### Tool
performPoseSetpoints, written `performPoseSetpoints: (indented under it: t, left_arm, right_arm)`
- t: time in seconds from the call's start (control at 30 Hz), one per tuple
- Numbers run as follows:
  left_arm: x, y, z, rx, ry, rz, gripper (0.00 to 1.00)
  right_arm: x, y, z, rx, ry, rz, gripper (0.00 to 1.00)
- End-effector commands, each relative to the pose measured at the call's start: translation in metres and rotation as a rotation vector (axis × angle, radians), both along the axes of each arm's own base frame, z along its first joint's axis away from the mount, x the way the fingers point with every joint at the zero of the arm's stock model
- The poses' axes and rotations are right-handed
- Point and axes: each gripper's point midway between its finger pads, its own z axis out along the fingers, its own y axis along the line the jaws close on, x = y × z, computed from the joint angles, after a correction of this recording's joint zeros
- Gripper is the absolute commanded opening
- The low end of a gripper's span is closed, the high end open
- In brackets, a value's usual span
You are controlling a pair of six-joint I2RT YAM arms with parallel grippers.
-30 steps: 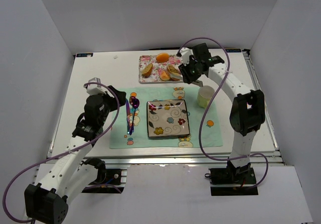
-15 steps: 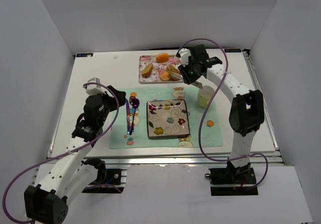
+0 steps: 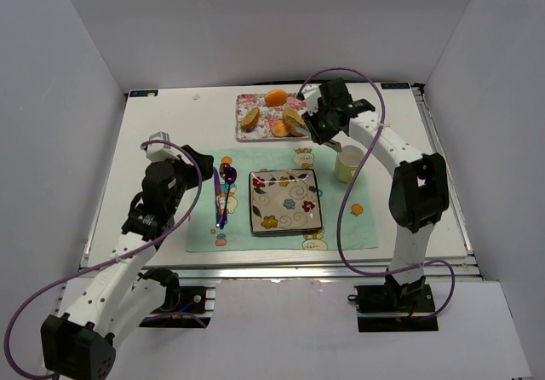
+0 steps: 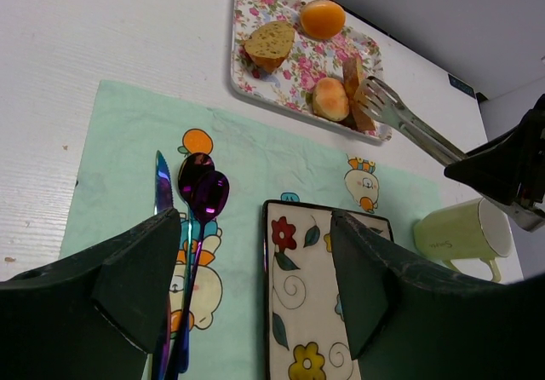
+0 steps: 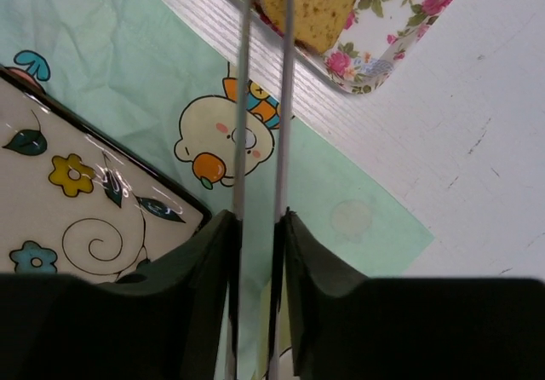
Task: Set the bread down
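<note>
1. My left claw (image 4: 252, 282) hung wide open and held nothing, above the left side of a green placemat (image 4: 111, 141), over a purple spoon (image 4: 204, 194).
2. A square flower-patterned plate (image 4: 298, 312) sat on the middle of the placemat.
3. Beyond it, the bread (image 4: 352, 90) was at the right end of a floral tray (image 4: 294, 65), just beside a round roll (image 4: 330, 99).
4. My right claw (image 5: 255, 237) was squeezed onto metal tongs (image 5: 286, 99), whose tips touched the bread.
5. A pale green mug (image 4: 460, 227) stood right of the plate.

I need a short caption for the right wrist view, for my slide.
Right gripper holds metal tongs stretching over the bread on the floral tray.
</note>
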Motion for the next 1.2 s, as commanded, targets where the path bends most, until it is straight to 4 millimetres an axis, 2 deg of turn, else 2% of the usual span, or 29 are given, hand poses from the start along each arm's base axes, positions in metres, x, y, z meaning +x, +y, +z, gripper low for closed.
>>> performPoseSetpoints:
  t: [0.0,0.07,0.13,0.27,0.33,0.37,0.4,0.43,0.47,0.5,0.53,0.57,0.6,0.63,0.67,0.7,0.8,0.9,0.97,1.03,1.13,1.17]
  left_arm:
    - [-0.002,0.004,0.014,-0.007,-0.034,0.014,0.80]
    - [-0.002,0.005,0.016,-0.008,-0.038,0.018,0.80]
    - [-0.003,0.005,0.017,-0.011,-0.043,0.018,0.80]
    - [-0.002,0.004,0.018,-0.022,-0.049,0.014,0.80]
    - [-0.001,0.003,0.020,-0.025,-0.057,0.013,0.80]
    - [0.000,0.002,0.019,-0.025,-0.056,0.010,0.80]
    - [0.000,0.002,0.020,-0.023,-0.059,0.007,0.80]
    - [0.001,0.001,0.020,-0.022,-0.059,0.006,0.80]
    - [0.002,0.001,0.020,-0.021,-0.058,0.004,0.80]
    - [0.003,0.000,0.020,-0.020,-0.056,-0.001,0.80]
    - [0.004,-0.001,0.021,-0.020,-0.060,-0.003,0.80]
    - [0.005,-0.001,0.020,-0.019,-0.059,-0.003,0.80]
    - [0.006,-0.002,0.020,-0.021,-0.060,-0.007,0.80]
    - [0.006,-0.003,0.018,-0.023,-0.058,-0.008,0.80]
    - [0.007,-0.003,0.019,-0.025,-0.061,-0.011,0.80]
    - [0.007,-0.005,0.016,-0.030,-0.055,-0.018,0.80]
    - [0.008,-0.008,0.012,-0.034,-0.048,-0.031,0.80]
    - [0.010,-0.011,0.008,-0.032,-0.039,-0.041,0.80]
    - [0.010,-0.011,0.011,-0.030,-0.045,-0.042,0.80]
    - [0.010,-0.010,0.011,-0.030,-0.047,-0.039,0.80]
    - [0.009,-0.010,0.010,-0.038,-0.044,-0.036,0.80]
    - [0.008,-0.010,0.008,-0.041,-0.040,-0.038,0.80]
  right_arm:
    - [0.000,0.004,0.018,0.032,-0.045,-0.006,0.31]
    - [-0.001,0.006,0.027,0.046,-0.056,0.006,0.19]
    - [-0.002,0.008,0.049,0.075,-0.094,0.024,0.09]
    - [-0.016,0.009,0.099,0.150,-0.178,0.074,0.03]
    - [-0.039,0.011,0.115,0.200,-0.191,0.138,0.02]
    - [-0.049,0.010,0.115,0.206,-0.189,0.172,0.02]
    - [-0.063,0.008,0.110,0.207,-0.163,0.193,0.02]
    - [-0.090,0.008,0.102,0.235,-0.112,0.247,0.01]
    - [-0.108,0.006,0.093,0.238,-0.069,0.285,0.01]
    - [-0.132,-0.001,0.076,0.215,0.002,0.327,0.00]
    - [-0.157,-0.002,0.077,0.239,0.013,0.383,0.00]
    - [-0.181,-0.011,0.048,0.216,0.086,0.404,0.01]
    - [-0.192,-0.017,0.038,0.200,0.094,0.422,0.01]
    - [-0.204,-0.022,0.041,0.197,0.065,0.438,0.03]
    - [-0.216,-0.028,0.027,0.184,0.090,0.447,0.03]
    - [-0.221,-0.031,0.029,0.180,0.066,0.456,0.04]
    - [-0.227,-0.033,0.021,0.167,0.067,0.468,0.07]
    - [-0.224,-0.031,0.018,0.167,0.080,0.468,0.17]
    - [-0.223,-0.028,0.018,0.172,0.090,0.472,0.31]
    - [-0.222,-0.024,0.026,0.186,0.077,0.496,0.43]
    - [-0.219,-0.018,0.040,0.213,0.049,0.523,0.46]
    - [-0.214,-0.014,0.051,0.224,0.020,0.529,0.46]
